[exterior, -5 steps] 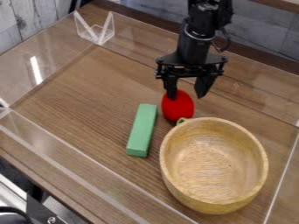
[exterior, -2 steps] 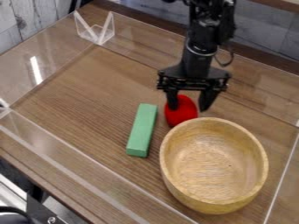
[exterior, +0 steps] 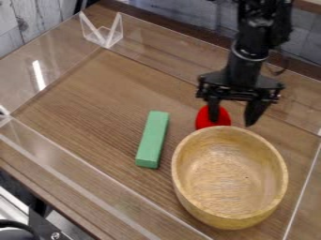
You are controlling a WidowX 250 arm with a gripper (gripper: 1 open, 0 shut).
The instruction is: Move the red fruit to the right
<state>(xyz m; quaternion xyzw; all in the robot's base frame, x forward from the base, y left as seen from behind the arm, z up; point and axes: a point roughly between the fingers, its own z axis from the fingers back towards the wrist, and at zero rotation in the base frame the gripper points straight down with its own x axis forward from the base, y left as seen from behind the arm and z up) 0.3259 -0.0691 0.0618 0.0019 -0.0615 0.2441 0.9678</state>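
Since the earlier frames, your gripper [exterior: 231, 100] and the red toy fruit [exterior: 213, 116] have both shifted right, while the yellow wooden bowl [exterior: 231, 178] and the green rectangular block [exterior: 153, 139] lie where they did. The fruit sits by the bowl's far left rim, under the finger on the picture's left; whether it touches finger or rim, you can't tell from here. Your fingers are spread apart, with nothing clearly pinched between them.

Expect a light, fairly stiff toy with a glossy skin that may slip, and an egg shape apt to roll or swivel. If you grasp it, close across its rounded middle and leave the small leafy stem alone; if you push, keep the finger low and behind its left side.

Outward from there, the bowl bounds you on the near side, and the block lies to the left, out of your way. Take the fruit right along the strip of wooden tabletop [exterior: 88, 105] between the bowl's far rim and the table's far edge, stopping well short of the right edge. Pressed toward the bowl, it could jam against the rim.
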